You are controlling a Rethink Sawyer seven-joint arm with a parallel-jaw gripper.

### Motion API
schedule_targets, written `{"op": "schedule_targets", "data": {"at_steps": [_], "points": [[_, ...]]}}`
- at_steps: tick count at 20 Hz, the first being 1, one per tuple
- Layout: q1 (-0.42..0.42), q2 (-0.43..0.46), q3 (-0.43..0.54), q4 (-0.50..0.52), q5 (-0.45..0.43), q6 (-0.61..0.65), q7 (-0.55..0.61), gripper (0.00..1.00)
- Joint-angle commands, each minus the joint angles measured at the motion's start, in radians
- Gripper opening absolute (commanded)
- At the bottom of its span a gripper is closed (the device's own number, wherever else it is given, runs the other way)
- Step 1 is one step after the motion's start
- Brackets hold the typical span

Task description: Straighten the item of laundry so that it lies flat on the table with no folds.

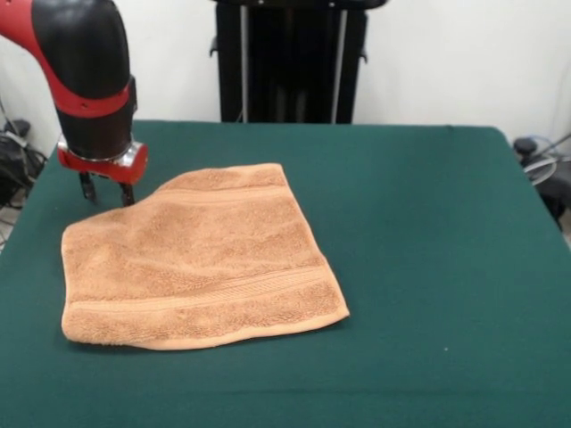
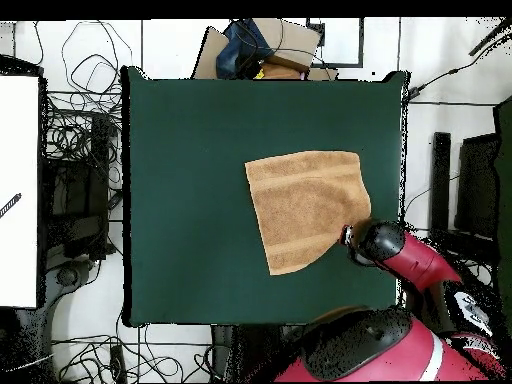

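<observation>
Green table (image 1: pixel 428 223) | towel (image 1: pixel 201 259) lying on it | tool (image 1: pixel 106 191) spread, empty, just beside towel's rounded corner

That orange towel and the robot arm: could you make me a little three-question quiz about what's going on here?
1. True or false: the towel lies fully flat and square on the table.
2. Where is the gripper? A. at a towel corner; B. mid-table, far from it.
3. Fill in: the towel's corner nearest the gripper looks ____ under.

Key: 1 false, one corner looks missing; 2 A; 3 folded.
</observation>
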Motion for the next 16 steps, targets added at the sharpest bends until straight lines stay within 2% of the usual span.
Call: {"op": "schedule_targets", "data": {"at_steps": [1,7,13,16], "points": [[0.008,-0.021,0.11,0.023,-0.013,-0.075,0.127,1.0],[0.008,-0.063,0.111,0.037,0.006,-0.032,0.132,1.0],[-0.01,-0.144,0.112,0.081,0.014,0.013,0.119,1.0],[-0.027,-0.138,0.121,0.076,0.012,0.004,0.113,1.0]]}}
